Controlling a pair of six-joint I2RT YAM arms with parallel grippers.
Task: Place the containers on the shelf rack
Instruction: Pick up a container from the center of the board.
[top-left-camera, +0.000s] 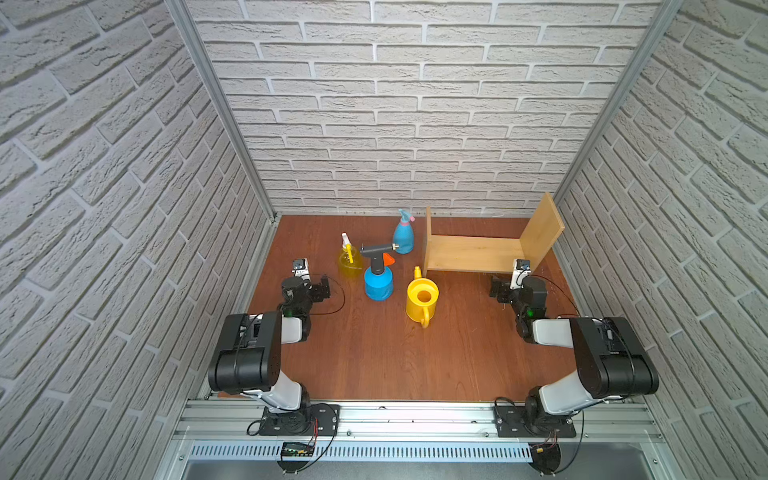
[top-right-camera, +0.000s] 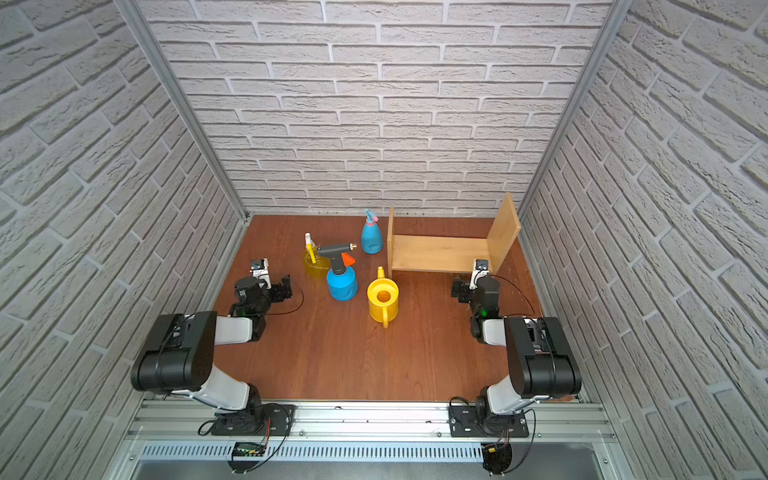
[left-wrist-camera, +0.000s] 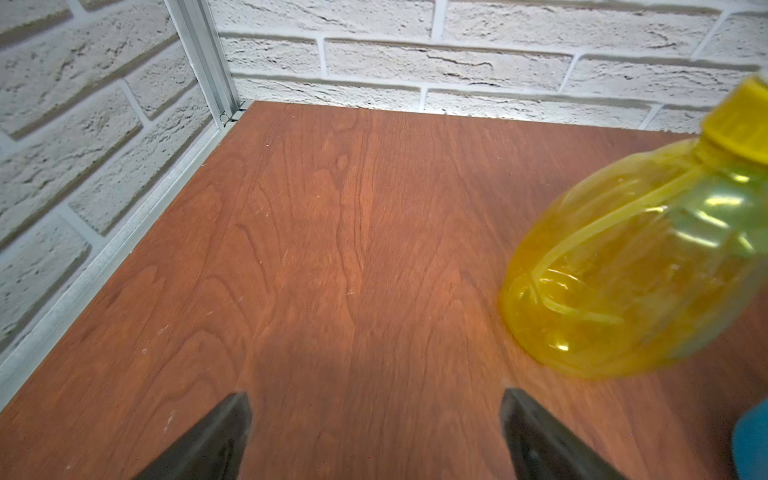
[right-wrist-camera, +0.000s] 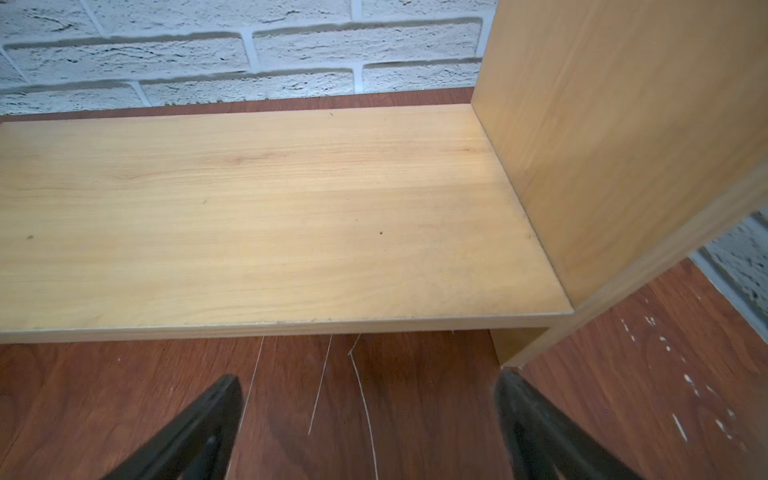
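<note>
Containers: all four stand upright on the brown table (top-left-camera: 374, 365), left of the shelf rack (top-left-camera: 473, 253), none on it. Rack sits far right, close to the back wall; its horizontal board fills the right wrist view (right-wrist-camera: 270, 216). Light-blue pink-trimmed spray bottle (top-left-camera: 403, 237) is just beside the rack's left upright. Blue pressure sprayer (top-left-camera: 378, 284) stands between the translucent yellow spray bottle (top-left-camera: 350, 262) and the yellow watering can (top-left-camera: 415, 311), its black nozzle pointing toward the light-blue bottle. Watering can is nearest the front, handle toward the front, spout toward the back wall. Left gripper (left-wrist-camera: 374, 399): jaws spread wide, holding nothing, low over the table, yellow spray bottle (left-wrist-camera: 631, 270) near on one side. Right gripper (right-wrist-camera: 368, 382): jaws spread wide, holding nothing, facing the board's front edge by the right upright.
</note>
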